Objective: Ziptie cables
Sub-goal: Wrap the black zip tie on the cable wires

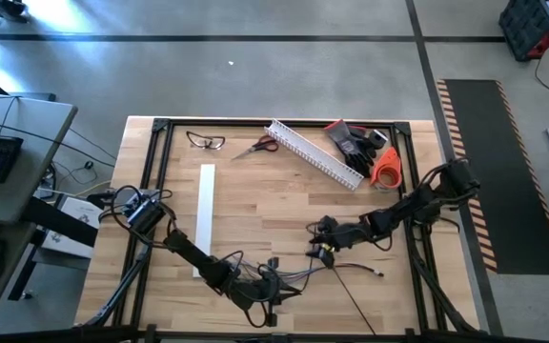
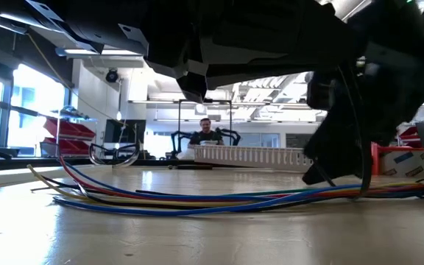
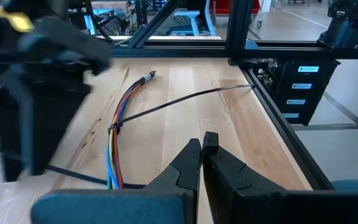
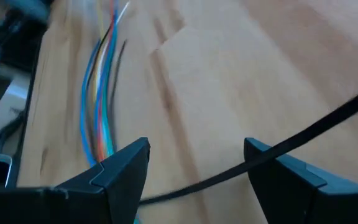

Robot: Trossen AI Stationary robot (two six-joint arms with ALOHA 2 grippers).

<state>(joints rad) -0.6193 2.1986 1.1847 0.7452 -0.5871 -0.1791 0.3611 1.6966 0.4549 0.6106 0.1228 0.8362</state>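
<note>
The cables (image 1: pixel 298 276), a bundle of thin blue, red, grey and dark wires, lie on the wooden table near its front edge and also show in the low view (image 2: pixel 197 202). A dark ziptie (image 3: pixel 185 99) is looped round the cables (image 3: pixel 114 149), and its long tail lies on the table. My left gripper (image 1: pixel 267 303) is shut above the table beside the cables, and nothing shows between its fingers (image 3: pixel 202 146). My right gripper (image 1: pixel 318 246) stands open just above the table. The cables (image 4: pixel 101 93) run under one of its fingers, and the ziptie's tail (image 4: pixel 316 124) crosses the gap between them. My right gripper slants down over the table with the ziptie's tail (image 4: pixel 229 173) running across between its open fingers. The tail passes over one fingertip (image 4: pixel 263 149). I cannot tell whether it touches that finger.
Along the far edge lie a white slotted channel (image 1: pixel 313 152), red-handled scissors (image 1: pixel 257 146), safety glasses (image 1: pixel 206 142), dark gloves (image 1: pixel 355 141) and an orange roll (image 1: pixel 386 167). A flat white strip (image 1: pixel 205 214) lies left of centre. A black frame rail (image 3: pixel 278 118) borders the table.
</note>
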